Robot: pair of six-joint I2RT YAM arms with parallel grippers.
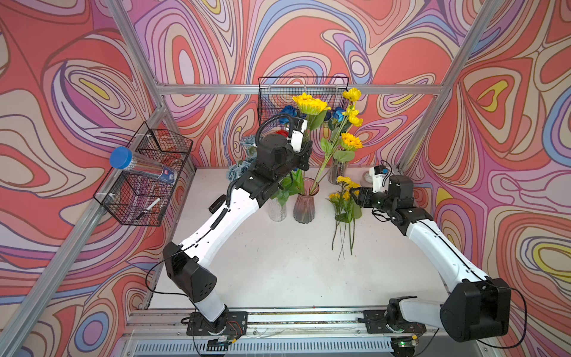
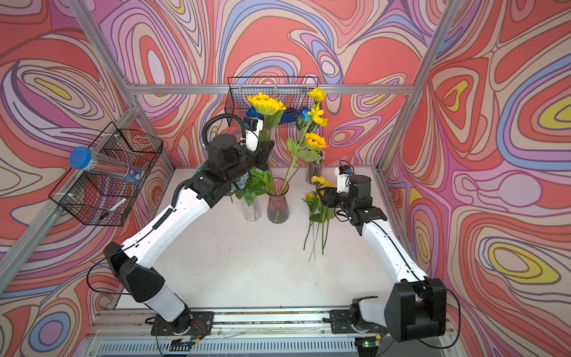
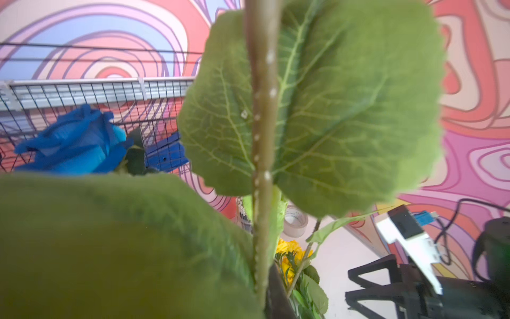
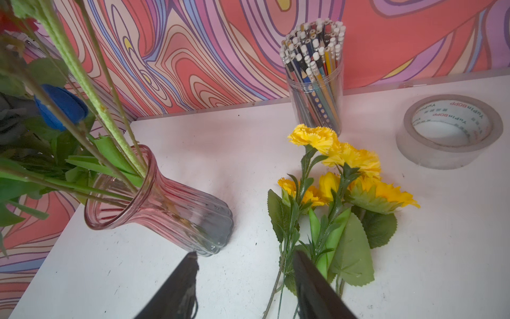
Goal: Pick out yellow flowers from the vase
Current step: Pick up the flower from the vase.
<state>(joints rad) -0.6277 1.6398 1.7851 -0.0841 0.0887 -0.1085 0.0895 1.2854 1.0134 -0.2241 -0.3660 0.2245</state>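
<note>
Tall sunflower point(image 1: 310, 103): head high above the pink vase point(image 1: 305, 205), the stem point(image 3: 262, 110) running down to the vase mouth, so it reads as not yet pulled free. Left claw point(image 1: 304, 156) is clamped shut on this stem partway up, below the head. That is probably a sensible hold, since a low-set grip lets the stem be drawn straight upward without crushing petals. In the left wrist view the stem fills the centre, dull green with pale raised dots. It is flanked by broad cloth leaves point(image 3: 345, 110), veined and saw-edged.

A second yellow spray point(image 1: 350, 141) leans out of the same vase toward the robot's right. It carries a smaller sunflower and ruffled heads above it.

A pile of yellow flowers point(image 4: 345, 176) lies flat on the white table point(image 1: 278, 262) just beside the vase, heads toward the back wall. It holds frilly pompoms, a bud and a sunflower on thin wiry stems.

Right claw point(image 4: 245, 256) hangs well above that pile, jaws apart, nothing between them. One finger point(image 4: 311, 281) overlaps the leaves in its own view. It does not touch them.

The vase is ribbed glass, pink shading to grey at the base, with a flared lip.

A clear vase point(image 1: 277, 210) stands next to it, and a blue rose point(image 3: 74, 140) shows behind. A pencil cup point(image 4: 314, 91) and a roll of tape point(image 4: 449, 132) stand near the wall.
</note>
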